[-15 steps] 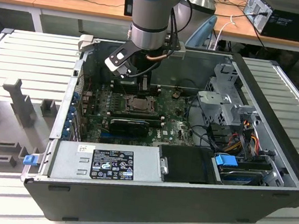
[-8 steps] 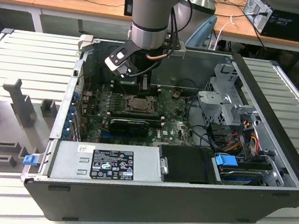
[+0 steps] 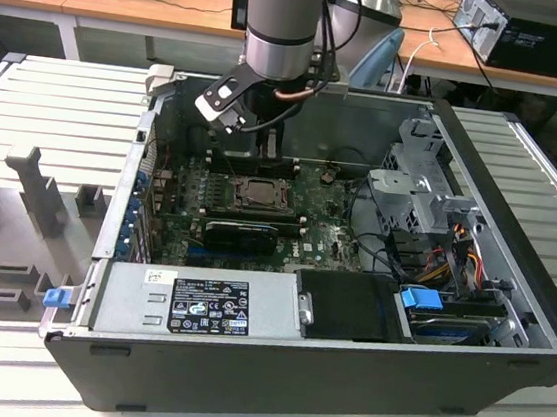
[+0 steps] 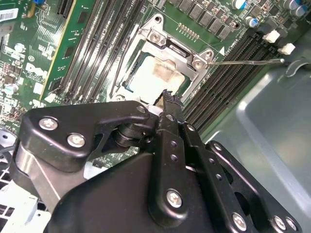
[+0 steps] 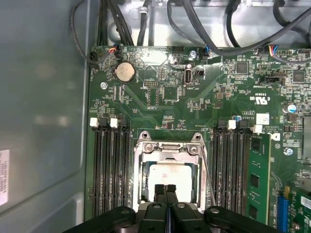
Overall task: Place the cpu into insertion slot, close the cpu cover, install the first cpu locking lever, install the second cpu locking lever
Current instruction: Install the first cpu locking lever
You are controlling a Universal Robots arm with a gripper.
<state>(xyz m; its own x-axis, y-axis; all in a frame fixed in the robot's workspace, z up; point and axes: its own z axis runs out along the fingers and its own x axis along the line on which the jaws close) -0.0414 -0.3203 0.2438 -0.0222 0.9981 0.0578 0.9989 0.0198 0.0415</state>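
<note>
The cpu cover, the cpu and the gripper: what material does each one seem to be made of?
The cpu cover: probably bare steel, grey with a soft shine, fixed by bright screws. The cpu: metal top, pale silvery-beige and matt, with a darker smear, perhaps old paste. The gripper: matt black links, metal or hard plastic, I cannot tell which.

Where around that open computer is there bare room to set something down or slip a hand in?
Bare: the ribbed table on the exterior view's right of the case, and the grey panel beside the motherboard. Crowded: the insertion slot, where the gripper hangs between memory slots, and the cabled drive corner.
</note>
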